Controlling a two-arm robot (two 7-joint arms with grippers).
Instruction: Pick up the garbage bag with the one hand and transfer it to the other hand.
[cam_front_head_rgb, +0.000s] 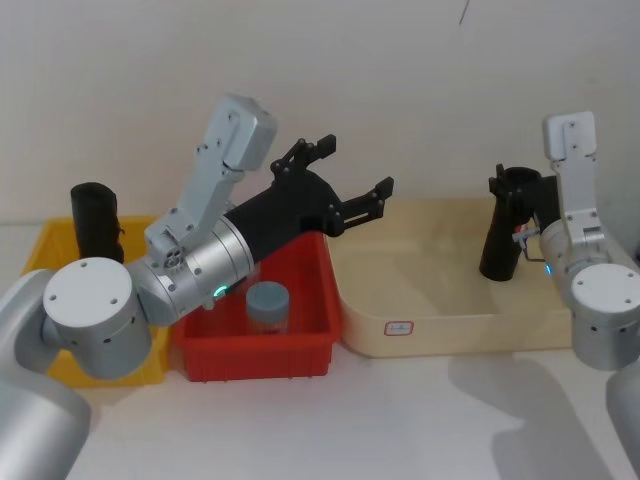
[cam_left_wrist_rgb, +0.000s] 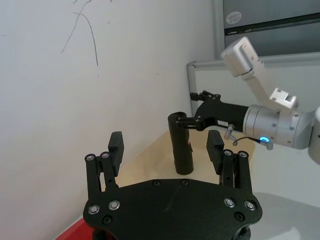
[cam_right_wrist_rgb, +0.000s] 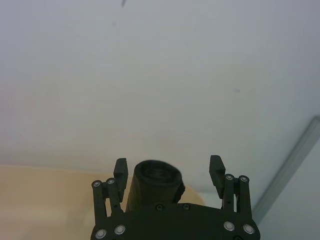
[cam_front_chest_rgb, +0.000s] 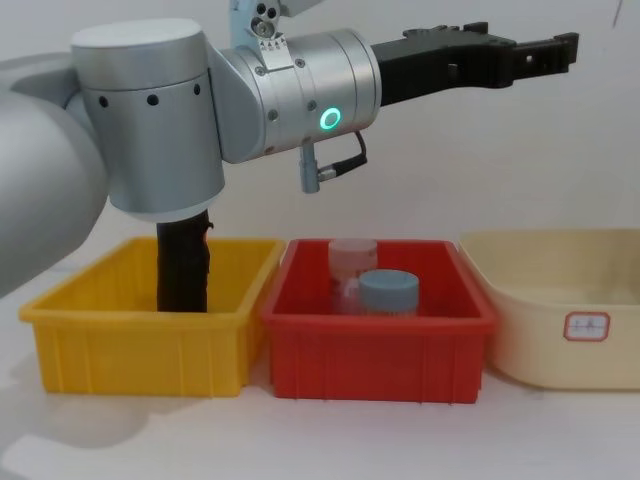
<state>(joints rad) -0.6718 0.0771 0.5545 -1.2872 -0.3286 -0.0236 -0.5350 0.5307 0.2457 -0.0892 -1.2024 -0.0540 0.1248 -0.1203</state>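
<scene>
The garbage bag (cam_front_head_rgb: 500, 240), a smooth black roll, stands upright with its lower end down in the cream tray (cam_front_head_rgb: 440, 330). My right gripper (cam_front_head_rgb: 520, 190), on the arm with the blue light, is at the roll's top. In the right wrist view the roll (cam_right_wrist_rgb: 152, 182) sits between the spread fingers of the open right gripper (cam_right_wrist_rgb: 168, 170), close to one finger and apart from the other. My left gripper (cam_front_head_rgb: 355, 165), on the green-ringed arm, hangs open and empty above the edge between the red bin and the tray. In its wrist view the left gripper (cam_left_wrist_rgb: 165, 145) faces the roll (cam_left_wrist_rgb: 182, 150) across a gap.
A second black roll (cam_front_head_rgb: 95, 220) with a ragged side stands in the yellow bin (cam_front_chest_rgb: 130, 320). The red bin (cam_front_head_rgb: 300, 350) holds a jar with a grey-blue lid (cam_front_head_rgb: 267, 300) and a clear cup (cam_front_chest_rgb: 352, 260). A white wall stands close behind.
</scene>
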